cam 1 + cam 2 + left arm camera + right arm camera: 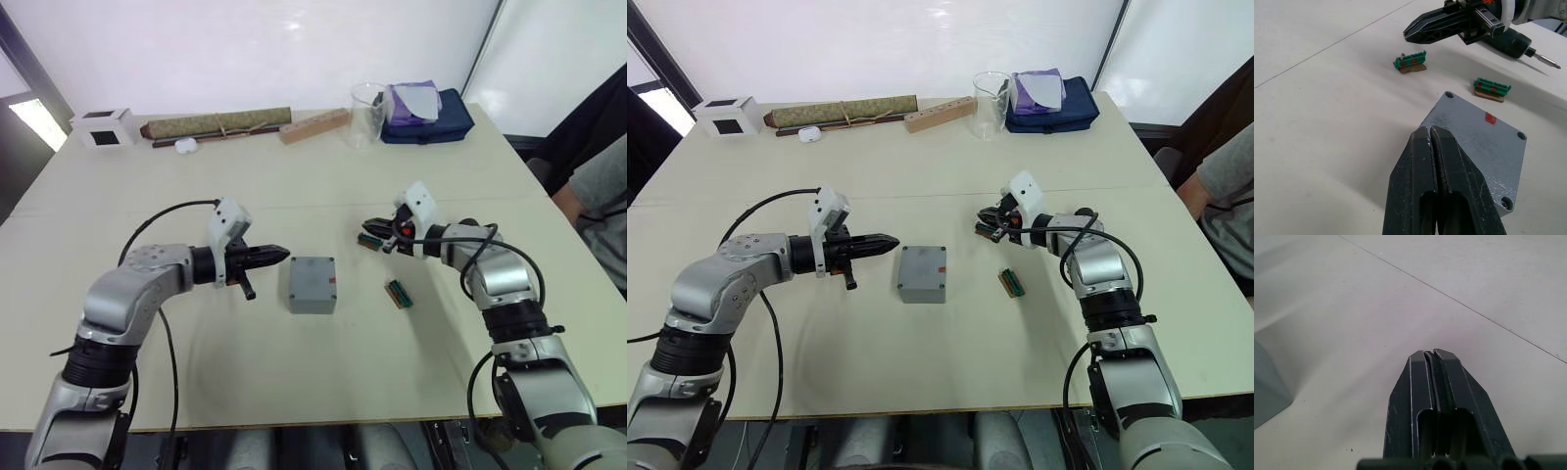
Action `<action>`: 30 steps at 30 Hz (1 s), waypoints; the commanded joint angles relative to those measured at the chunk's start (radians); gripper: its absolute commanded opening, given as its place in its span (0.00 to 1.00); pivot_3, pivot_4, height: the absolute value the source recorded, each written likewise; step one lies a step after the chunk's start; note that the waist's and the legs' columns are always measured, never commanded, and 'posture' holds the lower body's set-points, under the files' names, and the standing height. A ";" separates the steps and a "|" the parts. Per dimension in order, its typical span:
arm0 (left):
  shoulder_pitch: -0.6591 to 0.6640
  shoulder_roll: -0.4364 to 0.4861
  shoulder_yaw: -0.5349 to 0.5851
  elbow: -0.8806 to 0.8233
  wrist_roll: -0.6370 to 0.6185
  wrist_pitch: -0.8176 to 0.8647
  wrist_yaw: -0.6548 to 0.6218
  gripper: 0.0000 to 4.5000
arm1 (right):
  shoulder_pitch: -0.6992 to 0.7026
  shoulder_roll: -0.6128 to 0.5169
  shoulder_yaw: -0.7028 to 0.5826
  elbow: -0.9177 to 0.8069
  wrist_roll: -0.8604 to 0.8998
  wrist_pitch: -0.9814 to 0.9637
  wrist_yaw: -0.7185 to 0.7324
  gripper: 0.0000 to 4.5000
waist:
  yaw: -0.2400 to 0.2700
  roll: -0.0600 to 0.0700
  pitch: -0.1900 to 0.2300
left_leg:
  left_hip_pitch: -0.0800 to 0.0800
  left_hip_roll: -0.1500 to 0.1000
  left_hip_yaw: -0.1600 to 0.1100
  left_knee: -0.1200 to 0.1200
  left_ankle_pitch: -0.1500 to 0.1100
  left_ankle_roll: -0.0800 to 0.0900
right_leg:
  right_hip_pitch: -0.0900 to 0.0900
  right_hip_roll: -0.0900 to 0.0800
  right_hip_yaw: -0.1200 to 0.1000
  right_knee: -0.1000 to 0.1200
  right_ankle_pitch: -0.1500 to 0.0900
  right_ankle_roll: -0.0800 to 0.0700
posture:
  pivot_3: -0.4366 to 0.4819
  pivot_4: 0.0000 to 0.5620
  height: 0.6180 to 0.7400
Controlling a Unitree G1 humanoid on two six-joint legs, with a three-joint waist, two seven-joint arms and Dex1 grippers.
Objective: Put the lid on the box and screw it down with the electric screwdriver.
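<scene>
Lid (313, 281) sits on the box; our left gripper (279, 255) and right gripper (369, 227) hover pinched together, screwdriver (1511, 43) ready beside the right one

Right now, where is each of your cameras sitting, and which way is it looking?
Left eye: on the head, facing forward and down at the table; both arms, left claw, right claw and the box show.
Right eye: beside it, same scene.
Left wrist: looks along the shut left claw at the box, right claw beyond.
Right wrist: looks along the shut right claw over the table.
Shared: eyes and left wrist both see the box.
</scene>
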 commanded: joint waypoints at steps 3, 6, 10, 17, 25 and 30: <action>-0.003 -0.003 -0.003 -0.019 -0.002 -0.016 -0.005 0.00 | 0.001 0.001 0.019 0.002 -0.019 -0.060 0.016 0.26 | 0.000 0.000 0.000 | 0.000 0.000 0.000 0.000 0.000 0.000 | 0.000 0.000 0.000 0.000 0.000 0.000 | 0.48 0.27 1.00; -0.001 -0.003 -0.003 -0.024 -0.004 -0.012 -0.003 0.00 | -0.005 0.004 0.033 0.027 -0.030 -0.081 0.021 0.42 | 0.000 0.000 0.000 | 0.000 0.000 0.000 0.000 0.000 0.000 | 0.000 0.000 0.000 0.000 0.000 0.000 | 0.48 0.27 1.00; 0.004 -0.001 0.001 -0.027 -0.006 -0.010 0.000 0.00 | -0.020 0.010 0.046 0.062 -0.044 -0.103 0.023 0.42 | 0.000 0.000 0.000 | 0.000 0.000 0.000 0.000 0.000 0.000 | 0.000 0.000 0.000 0.000 0.000 0.000 | 0.48 0.27 1.00; 0.011 0.001 0.006 -0.035 -0.009 -0.005 0.007 0.00 | -0.044 0.024 0.049 0.116 -0.057 -0.125 0.022 0.42 | 0.000 0.000 0.000 | 0.000 0.000 0.000 0.000 0.000 0.000 | 0.000 0.000 0.000 0.000 0.000 0.000 | 0.48 0.27 1.00; 0.013 0.001 0.006 -0.037 -0.010 -0.005 0.009 0.00 | -0.057 0.030 0.044 0.138 -0.056 -0.135 0.018 0.42 | 0.000 0.000 0.000 | 0.000 0.000 0.000 0.000 0.000 0.000 | 0.000 0.000 0.000 0.000 0.000 0.000 | 0.48 0.27 1.00; 0.012 0.001 0.004 -0.036 -0.009 -0.006 0.009 0.00 | -0.056 0.033 0.046 0.140 -0.058 -0.135 0.016 0.42 | -0.001 0.000 0.000 | 0.000 0.000 0.000 0.000 0.000 0.000 | 0.000 0.000 0.000 0.000 0.000 0.000 | 0.48 0.27 1.00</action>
